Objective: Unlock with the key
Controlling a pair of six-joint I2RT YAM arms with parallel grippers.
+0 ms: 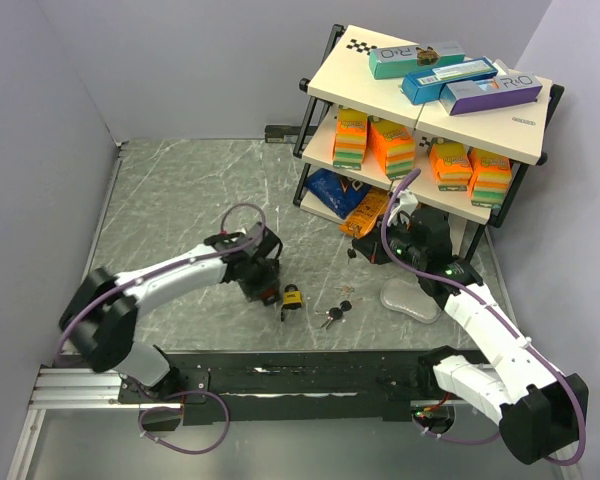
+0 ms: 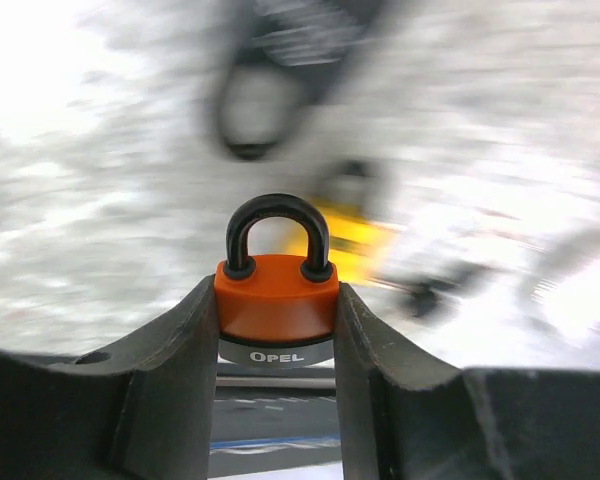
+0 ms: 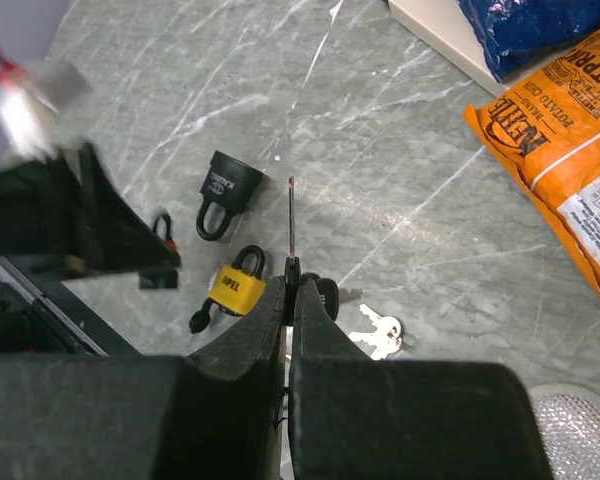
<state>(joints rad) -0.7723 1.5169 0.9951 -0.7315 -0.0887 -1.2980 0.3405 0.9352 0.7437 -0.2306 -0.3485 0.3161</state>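
My left gripper (image 1: 264, 288) (image 2: 277, 312) is shut on an orange padlock (image 2: 276, 297) with a black shackle, marked OPEL, shackle pointing away from the wrist. My right gripper (image 1: 366, 246) (image 3: 291, 286) is shut on a black-headed key (image 3: 291, 222), blade pointing forward, held above the table to the right of the left gripper. A yellow padlock (image 1: 292, 297) (image 3: 237, 285) and a black padlock (image 3: 226, 189) lie on the table between the grippers. In the right wrist view the orange padlock (image 3: 165, 232) shows small in the left gripper.
Loose keys (image 1: 335, 314) (image 3: 378, 331) lie right of the yellow padlock. A grey mesh pad (image 1: 408, 298) lies near the right arm. A white shelf (image 1: 325, 82) with boxes and sponges stands at the back right, with crisp bags (image 1: 365, 211) (image 3: 565, 130) under it.
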